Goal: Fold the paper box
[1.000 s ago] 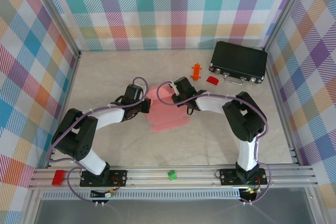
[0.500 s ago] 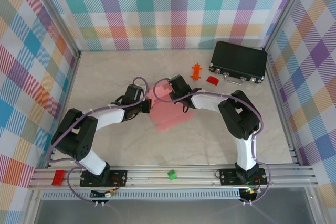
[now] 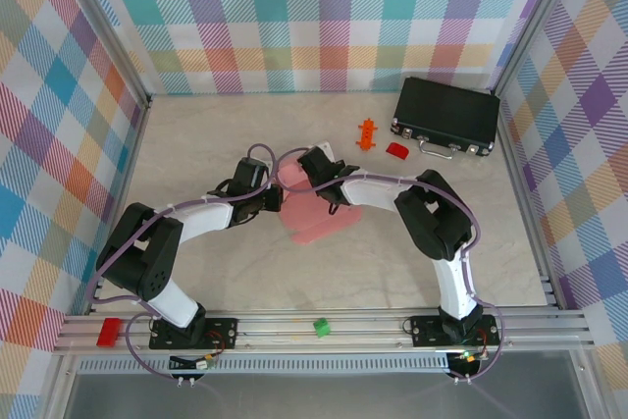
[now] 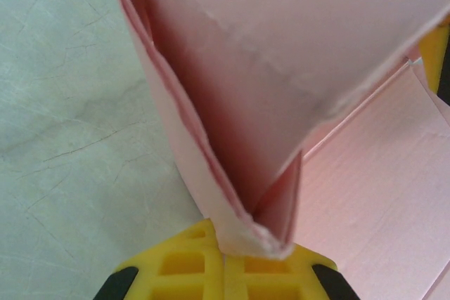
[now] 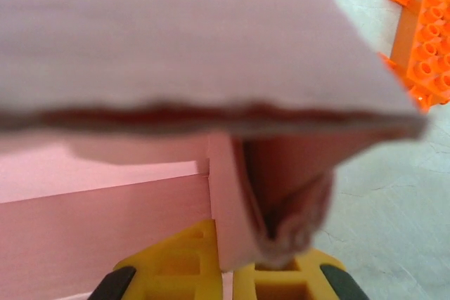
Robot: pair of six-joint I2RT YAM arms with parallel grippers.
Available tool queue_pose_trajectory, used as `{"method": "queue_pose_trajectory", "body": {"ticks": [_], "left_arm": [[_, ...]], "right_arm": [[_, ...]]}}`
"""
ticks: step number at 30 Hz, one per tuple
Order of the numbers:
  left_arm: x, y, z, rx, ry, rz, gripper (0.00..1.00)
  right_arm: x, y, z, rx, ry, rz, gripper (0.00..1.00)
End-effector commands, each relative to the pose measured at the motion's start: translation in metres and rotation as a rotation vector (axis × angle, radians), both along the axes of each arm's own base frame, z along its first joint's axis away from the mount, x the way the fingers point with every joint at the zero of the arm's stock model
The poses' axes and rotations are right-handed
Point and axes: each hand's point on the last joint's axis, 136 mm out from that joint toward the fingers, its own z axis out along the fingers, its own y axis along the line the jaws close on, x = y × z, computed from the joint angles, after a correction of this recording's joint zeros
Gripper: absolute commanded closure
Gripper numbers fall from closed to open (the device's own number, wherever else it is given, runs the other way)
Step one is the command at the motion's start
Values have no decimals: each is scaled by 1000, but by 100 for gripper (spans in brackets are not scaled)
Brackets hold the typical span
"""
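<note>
**Paper box held from both sides in the middle of the table**

Left gripper [image 3: 272, 199] reaches in from the left and meets the left edge of the paper box [image 3: 320, 217]. In the left wrist view its yellow fingers [image 4: 184, 266] stand close together, and a folded pink flap [image 4: 281, 68] is nipped between them. This flap rises up and away from the fingers, and its fold line points to the upper left.

In the top view the flat part of the box lies on the table [image 3: 196, 134] between the two grippers. Its near edge runs left to right and climbs a little to the right. The far part is covered by the arms, so I cannot tell the whole outline.

The right gripper [image 3: 312, 170] comes over the far corner of the box. In the right wrist view its fingers [image 5: 188, 261] are narrow, with a crumpled pink flap [image 5: 176, 33] between them. The flap is blurred and very near the lens.

An orange toy piece [image 3: 367, 133] is further right, then a small red block [image 3: 396, 150] and a black case [image 3: 446, 117].
</note>
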Motion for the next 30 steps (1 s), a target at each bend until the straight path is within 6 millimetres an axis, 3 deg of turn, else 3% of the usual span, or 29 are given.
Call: {"method": "queue_pose_trajectory", "body": {"ticks": [1, 26, 30], "left_arm": [[-8, -6, -2, -7, 44, -22, 99], [-7, -7, -5, -4, 53, -17, 99], [-8, -6, -5, 0, 53, -17, 99]], "right_arm": [[1, -9, -5, -56, -26, -97, 93], [1, -6, -12, -17, -22, -259, 98], [-1, -2, -9, 0, -22, -221, 94]]}}
